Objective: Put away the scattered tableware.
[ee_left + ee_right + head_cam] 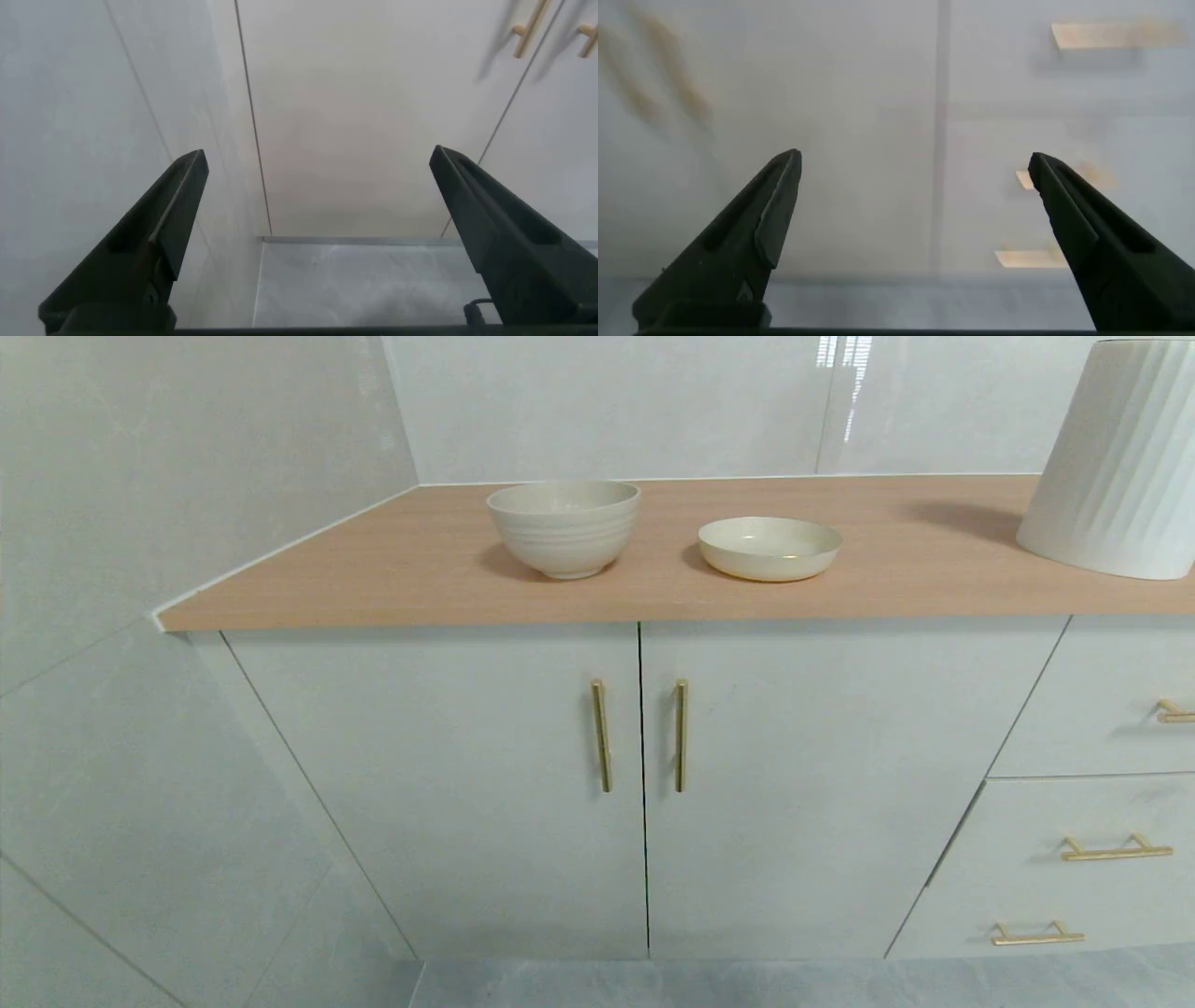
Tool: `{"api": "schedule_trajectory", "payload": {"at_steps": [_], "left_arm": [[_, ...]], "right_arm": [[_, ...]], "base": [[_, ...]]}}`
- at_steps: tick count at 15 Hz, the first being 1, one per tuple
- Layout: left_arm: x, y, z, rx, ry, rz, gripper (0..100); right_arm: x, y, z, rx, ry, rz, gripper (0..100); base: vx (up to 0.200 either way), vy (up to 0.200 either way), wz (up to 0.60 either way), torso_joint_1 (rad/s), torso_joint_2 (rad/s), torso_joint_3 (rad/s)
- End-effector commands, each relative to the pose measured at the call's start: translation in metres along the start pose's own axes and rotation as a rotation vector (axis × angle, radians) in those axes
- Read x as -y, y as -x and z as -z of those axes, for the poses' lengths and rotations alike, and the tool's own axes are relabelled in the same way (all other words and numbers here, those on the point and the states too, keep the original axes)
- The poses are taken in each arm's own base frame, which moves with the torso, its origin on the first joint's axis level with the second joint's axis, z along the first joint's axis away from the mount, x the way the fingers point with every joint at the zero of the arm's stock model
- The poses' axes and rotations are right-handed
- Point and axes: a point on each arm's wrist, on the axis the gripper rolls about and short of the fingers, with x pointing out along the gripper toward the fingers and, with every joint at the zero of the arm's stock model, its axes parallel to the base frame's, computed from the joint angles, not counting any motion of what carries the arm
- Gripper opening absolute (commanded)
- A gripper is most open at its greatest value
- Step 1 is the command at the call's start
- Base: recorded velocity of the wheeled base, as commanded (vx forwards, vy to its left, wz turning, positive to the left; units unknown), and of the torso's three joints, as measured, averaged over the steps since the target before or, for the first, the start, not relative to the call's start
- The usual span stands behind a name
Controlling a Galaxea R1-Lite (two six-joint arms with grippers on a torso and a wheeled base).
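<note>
Two pieces of tableware sit on the wooden surface: a deep ribbed bowl and a shallow dish. They are near each other but apart, and both are well above either gripper. The left gripper hangs low before the left cabinet door, close to the floor, jaws spread wide and empty. The right gripper is equally wide and empty, and faces the cabinet front beside the drawer pulls.

Both doors look shut, so storage is likely blocked until a brass handle is pulled. An arm rising from this low could catch the surface's front edge. The bowl's ribbed, rounded wall may slip from a pinch on its rim, and a nudged bowl could slide into the dish. A wide swing of the right gripper risks striking the tall ribbed white vessel farther out.
</note>
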Motion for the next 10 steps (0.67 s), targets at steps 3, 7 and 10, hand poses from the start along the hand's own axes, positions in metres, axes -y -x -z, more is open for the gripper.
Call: {"api": "schedule_trajectory", "payload": {"at_steps": [3,7,10], "left_arm": [[0.0,0.0,0.0,0.0,0.0,0.001,100],[0.0,0.0,0.0,0.001,0.002,0.001,100],[0.0,0.0,0.0,0.001,0.002,0.001,100]], "right_arm": [[-0.01,-0.061,-0.069,-0.287,-0.052,-0.346,100],[-0.034,-0.161,-0.075,-0.555,-0.11,-0.655,100],[-0.081,-0.233,-0.054,-0.541,-0.068,-0.751,100]], "base": [[0.0,0.0,0.0,0.0,0.0,0.0],[0.0,0.0,0.0,0.0,0.0,0.0],[0.0,0.0,0.0,0.0,0.0,0.0]]}}
